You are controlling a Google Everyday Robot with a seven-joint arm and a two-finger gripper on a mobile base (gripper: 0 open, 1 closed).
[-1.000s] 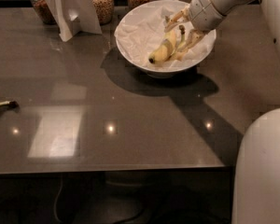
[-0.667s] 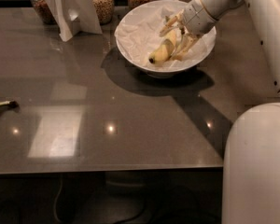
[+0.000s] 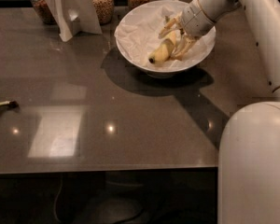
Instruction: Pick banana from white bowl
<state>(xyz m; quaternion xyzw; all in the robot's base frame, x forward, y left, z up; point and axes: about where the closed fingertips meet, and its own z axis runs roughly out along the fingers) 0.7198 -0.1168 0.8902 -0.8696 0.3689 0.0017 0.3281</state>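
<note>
Jaws spread, one on each side of the far end of the curved yellow banana (image 3: 159, 54). The gripper (image 3: 175, 40) hangs low inside the wide white bowl (image 3: 119, 41), where the fruit lies on crumpled paper. The arm has shifted since a second ago, yet the banana lies where it did, so the grasp looks unmade. Glass jars of grain (image 3: 102, 1) and a folded white card (image 3: 72, 13) stand behind the bowl, and a small banana bit (image 3: 0, 105) lies far left on the dark counter (image 3: 107, 101) — none seems to hinder a lift.
</note>
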